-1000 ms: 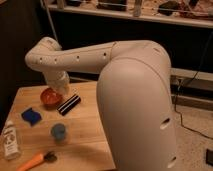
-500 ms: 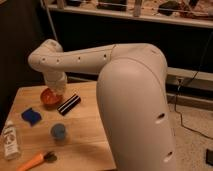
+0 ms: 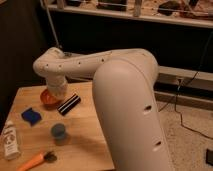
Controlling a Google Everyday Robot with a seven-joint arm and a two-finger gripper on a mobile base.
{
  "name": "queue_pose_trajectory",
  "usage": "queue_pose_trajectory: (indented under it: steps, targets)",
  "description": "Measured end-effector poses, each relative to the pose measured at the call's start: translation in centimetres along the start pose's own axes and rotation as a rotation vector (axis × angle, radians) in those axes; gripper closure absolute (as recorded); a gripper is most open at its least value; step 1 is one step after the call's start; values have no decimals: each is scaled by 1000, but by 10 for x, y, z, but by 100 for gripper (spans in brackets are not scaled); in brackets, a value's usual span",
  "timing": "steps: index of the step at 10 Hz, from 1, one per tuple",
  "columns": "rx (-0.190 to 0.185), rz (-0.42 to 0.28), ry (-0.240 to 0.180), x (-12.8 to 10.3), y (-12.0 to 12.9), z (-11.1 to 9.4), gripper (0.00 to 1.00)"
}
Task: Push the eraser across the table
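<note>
The eraser [image 3: 68, 104], a black block with thin white stripes, lies at an angle on the pale wooden table [image 3: 82, 132], just right of an orange bowl [image 3: 48, 99]. My white arm bends down from the right. The gripper [image 3: 58, 93] hangs at its end over the bowl's right side, just left of the eraser's near end. It does not touch the eraser.
A blue squarish sponge [image 3: 31, 116] lies left of centre. A grey-blue round object [image 3: 58, 131] sits in front of it. A white bottle [image 3: 10, 141] stands at the left edge. An orange toy carrot lies at the front. Dark shelving stands behind, with cables on the floor to the right.
The arm's bend and wrist have come down a little, toward the bowl and the eraser. The eraser has not visibly moved.
</note>
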Motion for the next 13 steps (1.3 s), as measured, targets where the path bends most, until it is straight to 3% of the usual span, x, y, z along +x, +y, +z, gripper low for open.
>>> queue_pose_trajectory:
  steps: [4, 8, 11, 13]
  targets:
    - [-27, -56, 64, 8, 25, 33, 100]
    - [-166, -47, 73, 6, 57, 44, 100]
    - [-153, -96, 132, 26, 58, 56, 100]
    - [-107, -144, 199, 42, 55, 70, 100]
